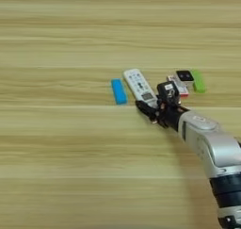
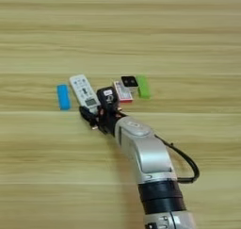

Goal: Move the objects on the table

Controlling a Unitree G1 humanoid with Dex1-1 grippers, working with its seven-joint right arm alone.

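Where the small items lie in a loose row across the middle of the counter [image 1: 56, 143], the white remote [image 1: 139, 86] sits second from the left, angled so that its far end points toward the counter's far-left corner and its near end toward the right arm. A blue bar [image 1: 118, 91] lies just beside the remote on its left, apart from it and nearly parallel. To the right of the remote lies a red-and-white flat packet [image 1: 179, 85], partly hidden by the gripper hardware. A small black block [image 1: 184, 76] rests at the packet's far right end; whether it touches the packet cannot be told. A green bar [image 1: 199, 81] lies just to the right of the black block and ends the row.

The right gripper [image 1: 149, 111] is at the near end of the remote. One black finger [image 1: 145, 109] lies along the left side of the remote's near end, and a second black part stands just to the right of it, between the remote and the packet. Whether the fingers are spread or closed on the remote cannot be told. The silver forearm [image 2: 143, 152] comes in from the counter's near edge, right of centre, with a black cable [image 2: 186, 162] looping off its right side.
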